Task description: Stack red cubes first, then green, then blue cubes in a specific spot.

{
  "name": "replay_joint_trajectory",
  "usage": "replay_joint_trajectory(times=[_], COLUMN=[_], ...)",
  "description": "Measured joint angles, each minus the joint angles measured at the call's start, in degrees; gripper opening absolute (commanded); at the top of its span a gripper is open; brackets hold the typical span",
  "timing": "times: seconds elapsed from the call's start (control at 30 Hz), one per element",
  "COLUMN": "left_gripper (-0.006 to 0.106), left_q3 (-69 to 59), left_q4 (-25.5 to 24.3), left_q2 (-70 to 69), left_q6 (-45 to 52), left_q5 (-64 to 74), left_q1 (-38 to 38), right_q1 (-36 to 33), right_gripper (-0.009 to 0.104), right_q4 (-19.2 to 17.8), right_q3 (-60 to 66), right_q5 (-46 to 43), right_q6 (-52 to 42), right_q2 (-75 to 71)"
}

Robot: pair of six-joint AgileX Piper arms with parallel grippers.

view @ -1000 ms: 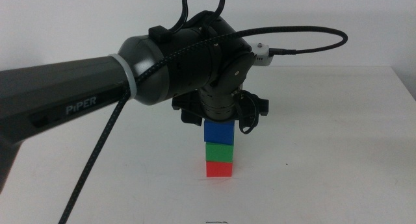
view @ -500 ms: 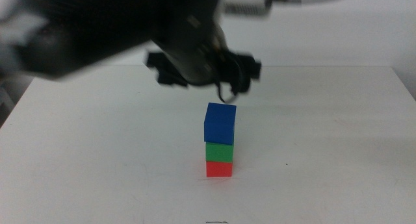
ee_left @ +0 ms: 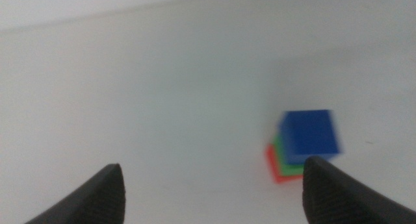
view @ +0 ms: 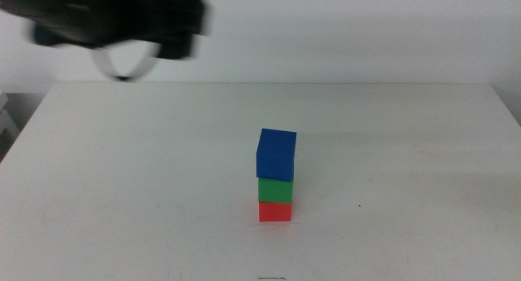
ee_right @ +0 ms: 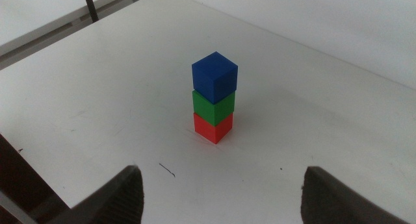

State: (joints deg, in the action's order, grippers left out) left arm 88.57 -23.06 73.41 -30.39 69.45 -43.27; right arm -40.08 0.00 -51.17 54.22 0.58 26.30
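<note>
Counter (view: pixel 122 167) first: you have a smooth, matte white top running back to a plain pale wall. At the far left, high above it, your left claw (view: pixel 122 65) is a dark blur; its wrist view shows both jaws spread wide, holding nothing. Near the middle stands the stack: small matte bright red cube (view: pixel 275 212) on the white surface, bright green cube (view: pixel 275 190) on it, dark blue cube (view: pixel 276 154) on top, turned slightly askew. Your right claw (ee_right: pixel 221 198) waits well apart, jaws wide and empty.
</note>
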Motion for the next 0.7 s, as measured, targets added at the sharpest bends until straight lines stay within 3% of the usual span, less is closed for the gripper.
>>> replay_joint_trajectory(times=[0.1,0.3,0.43,0.7], left_gripper=[0.094,0.094,0.094,0.094], left_q3=[-4.32,-17.53,-24.61,-28.62], left_q4=[2.93,18.51,26.36,29.67], left_q2=[-5.73,-20.62,-28.79,-36.22], left_q6=[6.29,26.58,34.53,37.10], left_q5=[-3.71,-19.07,-24.02,-25.03], left_q1=[7.09,27.32,37.05,40.67], right_q1=[0.00,0.00,0.00,0.00], right_gripper=[0.062,0.062,0.062,0.062], right_q4=[0.00,0.00,0.00,0.00], right_q3=[0.00,0.00,0.00,0.00], right_q5=[0.05,0.05,0.05,0.10], right_q6=[0.00,0.00,0.00,0.00], right_q2=[0.00,0.00,0.00,0.00])
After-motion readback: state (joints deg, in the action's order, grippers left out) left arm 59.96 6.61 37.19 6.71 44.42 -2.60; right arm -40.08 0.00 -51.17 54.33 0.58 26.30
